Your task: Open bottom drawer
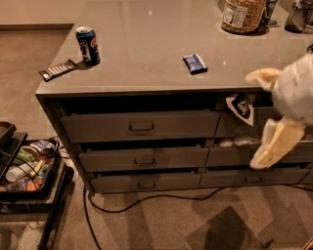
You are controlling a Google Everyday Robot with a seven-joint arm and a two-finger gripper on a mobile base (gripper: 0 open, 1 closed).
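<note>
The bottom drawer (145, 181) is the lowest and slimmest of three dark grey drawer fronts in the left column, with a small centred pull handle (146, 185). Its front stands slightly out from the cabinet frame. My gripper (274, 141), cream and white, hangs at the right edge of the view. It is in front of the right-hand drawers, at about the height of the top row. It is well to the right of the bottom drawer's handle and above it, touching nothing I can see.
On the grey countertop (146, 53) are a blue can (88, 45), a wrapped bar (57, 70), a blue packet (195, 63) and a jar (243, 14). A black-and-white packet (240, 106) pokes from the top right drawer. A black cable (146, 200) crosses the floor. A cart with clutter (27, 168) stands at the left.
</note>
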